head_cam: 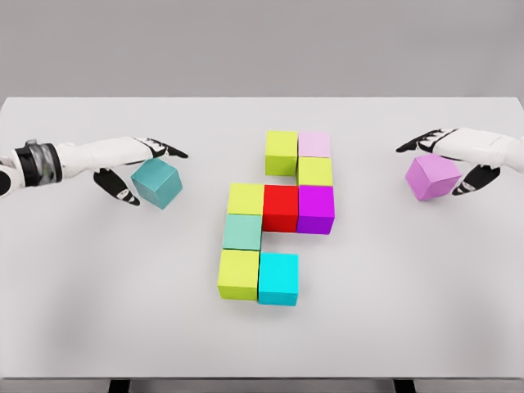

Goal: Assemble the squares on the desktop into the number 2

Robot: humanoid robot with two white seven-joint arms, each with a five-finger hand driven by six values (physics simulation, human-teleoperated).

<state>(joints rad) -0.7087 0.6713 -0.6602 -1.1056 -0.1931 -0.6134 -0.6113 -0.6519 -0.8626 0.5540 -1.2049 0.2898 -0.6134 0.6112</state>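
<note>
Head view | left robot hand (135, 172) open around teal cube (156, 182) | right robot hand (446, 160) open at pink cube (432, 176)

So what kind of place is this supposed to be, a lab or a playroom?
Most likely a simulated test bench, not a real room: a bare white table against a blank grey backdrop, flat-shaded colored cubes like the red cube, and two white robot hands, left and right.

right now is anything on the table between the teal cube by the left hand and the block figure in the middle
Nothing visible. Only bare white table lies between the teal cube, resting by the left hand, and the block figure.
</note>
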